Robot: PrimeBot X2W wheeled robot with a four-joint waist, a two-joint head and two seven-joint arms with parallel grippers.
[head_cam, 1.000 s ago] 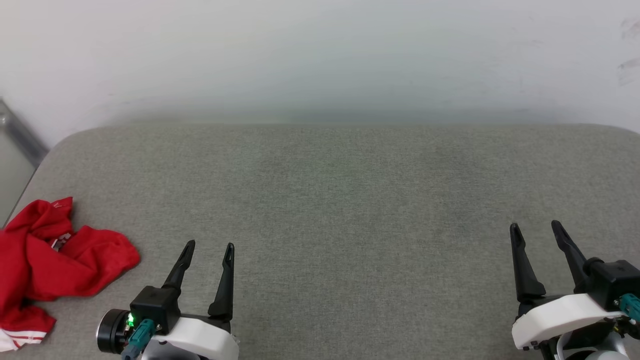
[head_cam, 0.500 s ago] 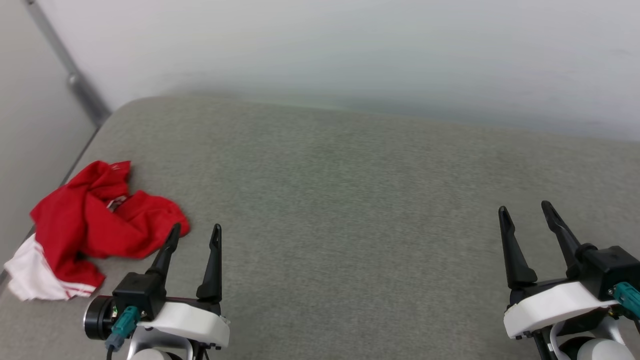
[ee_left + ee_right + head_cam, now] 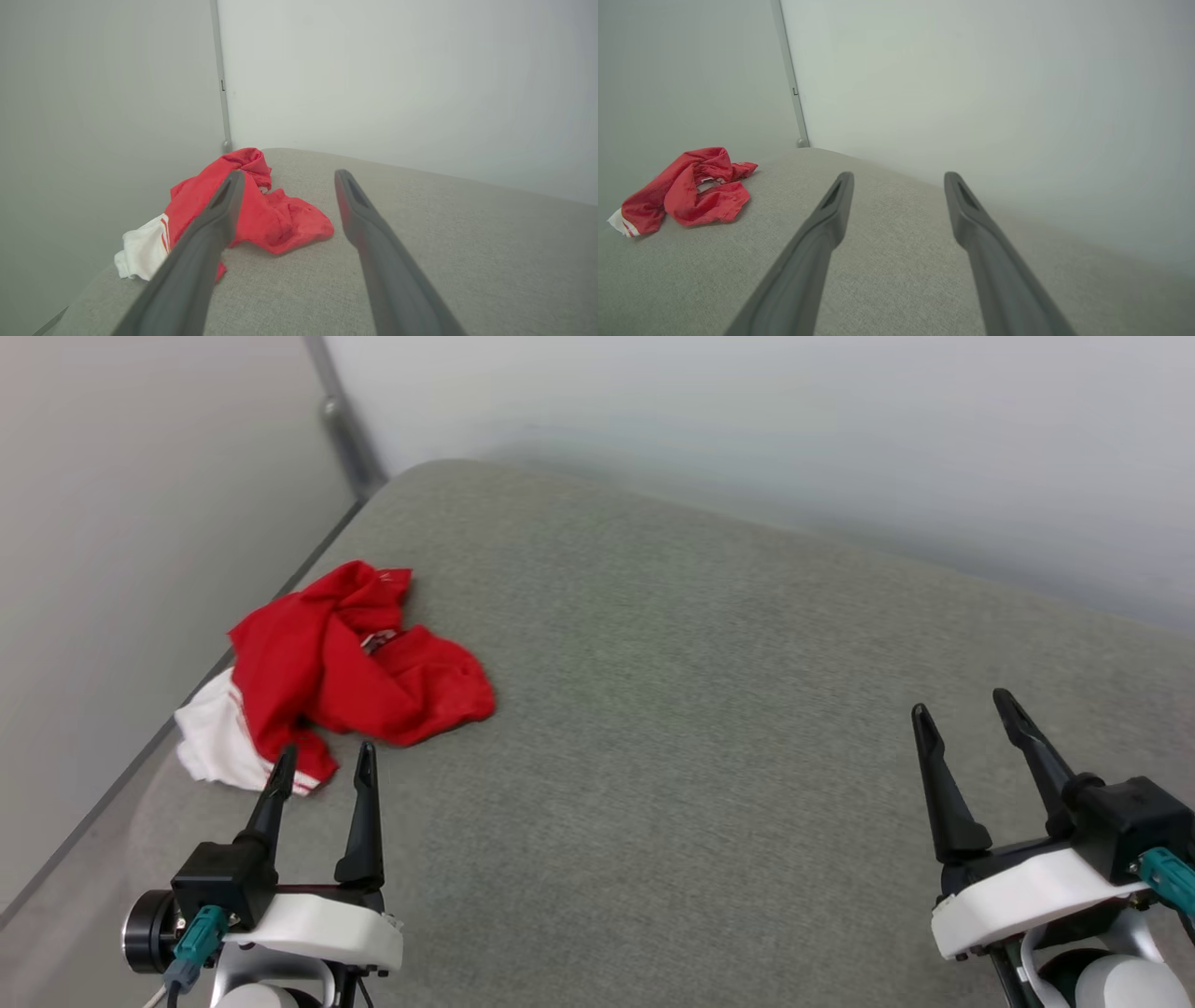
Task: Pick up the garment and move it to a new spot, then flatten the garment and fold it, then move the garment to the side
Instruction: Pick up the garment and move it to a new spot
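Closest to us, our left gripper (image 3: 325,749) sits low on the left with its two dark fingers spread wide and nothing between them, which suits a hand that has not yet taken hold of anything. Our right gripper (image 3: 960,702) is over on the right, equally spread and empty and well apart from the work. We judge it is held over bare cloth to leave the left arm room. Both hang above a padded grey table (image 3: 709,737). Just beyond the left fingertips lies the shirt (image 3: 359,658), a crumpled red heap with a white sleeve (image 3: 210,742) and its striped trim poking out on the side nearest the table's left edge. In the head view one left fingertip overlaps that trim, but from this angle we cannot tell whether it touches the cloth or hovers short of it. The left wrist view suggests the shirt (image 3: 275,219) lies ahead of the fingers rather than between them. The heap sits close to the left edge, with no room there to spread it flat. That is probably why the task begins by carrying it elsewhere, and the wide bare middle of the table looks the likely place. Farther off, the table's rounded far edge meets a pale wall (image 3: 747,420), and a grey metal strip (image 3: 341,415) runs up the corner behind the shirt.
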